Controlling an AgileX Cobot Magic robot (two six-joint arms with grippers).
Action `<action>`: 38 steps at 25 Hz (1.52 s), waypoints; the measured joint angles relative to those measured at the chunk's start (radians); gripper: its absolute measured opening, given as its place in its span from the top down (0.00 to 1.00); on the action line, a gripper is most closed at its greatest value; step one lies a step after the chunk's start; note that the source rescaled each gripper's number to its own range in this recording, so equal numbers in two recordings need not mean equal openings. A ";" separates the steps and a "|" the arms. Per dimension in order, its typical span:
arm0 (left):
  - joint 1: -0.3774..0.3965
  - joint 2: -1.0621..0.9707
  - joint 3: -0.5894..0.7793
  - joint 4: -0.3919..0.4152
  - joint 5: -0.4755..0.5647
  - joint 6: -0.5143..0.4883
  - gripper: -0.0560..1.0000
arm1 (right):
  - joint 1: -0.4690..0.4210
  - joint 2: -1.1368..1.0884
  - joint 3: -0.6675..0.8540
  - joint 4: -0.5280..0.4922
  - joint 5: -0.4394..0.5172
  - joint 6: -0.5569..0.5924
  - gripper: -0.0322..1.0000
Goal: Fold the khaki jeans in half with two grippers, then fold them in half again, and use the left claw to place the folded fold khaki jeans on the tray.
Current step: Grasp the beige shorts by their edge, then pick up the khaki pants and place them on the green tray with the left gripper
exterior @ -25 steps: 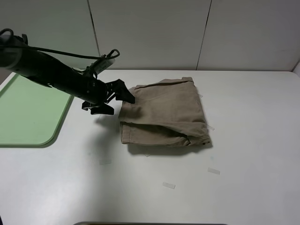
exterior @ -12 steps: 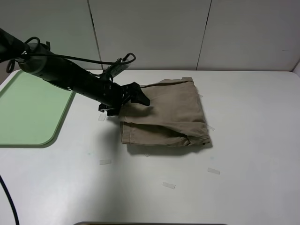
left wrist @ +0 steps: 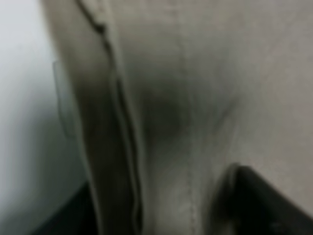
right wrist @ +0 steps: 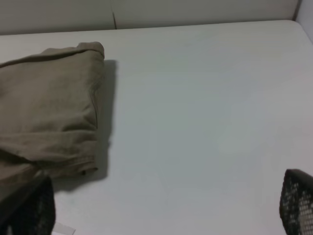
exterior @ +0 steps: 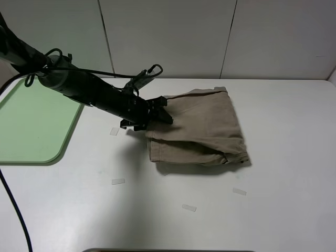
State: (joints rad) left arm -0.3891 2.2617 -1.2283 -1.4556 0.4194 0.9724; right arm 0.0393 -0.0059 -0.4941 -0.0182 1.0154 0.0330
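The khaki jeans lie folded into a thick packet at the middle of the white table. My left claw reaches in from the left and has its jaws over the packet's left edge, one finger on top, cloth between them. In the left wrist view khaki cloth fills the frame, with the left gripper closing on a folded seam. The right gripper hangs open and empty to the right of the jeans; it is out of the high view. The tray lies at the far left, pale green and bare.
Small strips of clear tape lie on the table: one just left of the jeans, one nearer the front, two more at the front right. A black cable runs down the left edge of the high view.
My left arm has advanced to the right onto the jeans' left edge, and its jaws have narrowed on the cloth. The packet has slid a little to the right.
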 joint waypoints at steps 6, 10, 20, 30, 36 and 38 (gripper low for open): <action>0.000 0.008 0.001 0.001 -0.010 -0.002 0.76 | 0.000 0.000 0.000 -0.002 0.000 0.000 0.00; 0.000 0.008 0.001 0.004 -0.009 -0.002 0.90 | 0.000 0.000 0.000 -0.003 0.000 0.000 0.00; 0.002 0.009 -0.106 0.308 0.049 -0.152 0.90 | 0.000 0.000 0.000 -0.003 0.000 0.000 0.00; 0.020 0.012 -0.413 1.071 0.320 -0.557 0.91 | 0.000 0.000 0.000 -0.003 0.000 0.000 0.00; 0.020 0.012 -0.598 1.411 0.499 -0.676 0.91 | 0.000 0.000 0.000 -0.003 0.000 0.000 0.00; 0.023 0.013 -0.643 1.481 0.555 -0.695 0.91 | 0.000 0.000 0.000 -0.003 0.000 0.000 0.00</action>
State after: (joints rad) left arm -0.3666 2.2751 -1.8710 0.0259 0.9741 0.2772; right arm 0.0393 -0.0059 -0.4941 -0.0212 1.0154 0.0330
